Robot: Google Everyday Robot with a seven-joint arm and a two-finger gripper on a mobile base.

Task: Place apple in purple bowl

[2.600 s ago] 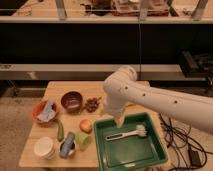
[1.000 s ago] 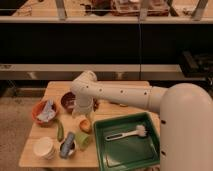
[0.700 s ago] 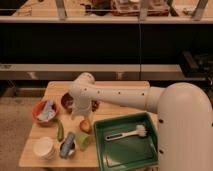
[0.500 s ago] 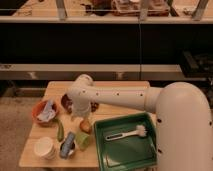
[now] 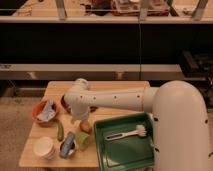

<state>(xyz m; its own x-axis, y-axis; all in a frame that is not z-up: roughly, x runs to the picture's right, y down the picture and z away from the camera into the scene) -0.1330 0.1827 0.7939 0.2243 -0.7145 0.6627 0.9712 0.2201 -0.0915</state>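
Note:
The apple [image 5: 85, 126] is small and orange-red and lies on the wooden table [image 5: 55, 90], just left of the green tray. The purple bowl [image 5: 64, 103] stands behind it at the left, mostly hidden by my white arm; only its dark left rim shows. My gripper [image 5: 78, 118] hangs down from the wrist, right above and slightly left of the apple, between the bowl and the apple.
An orange bowl with blue cloth [image 5: 45, 111] stands at the left. A green vegetable [image 5: 60, 131], a white cup [image 5: 44, 147], a crumpled blue-grey item [image 5: 67, 145] and a small green cup [image 5: 82, 140] lie in front. The green tray [image 5: 107, 150] holds a white brush [image 5: 127, 133].
My arm swung left from over the green tray to the purple bowl. Over the last second the gripper has come down closer to the apple.

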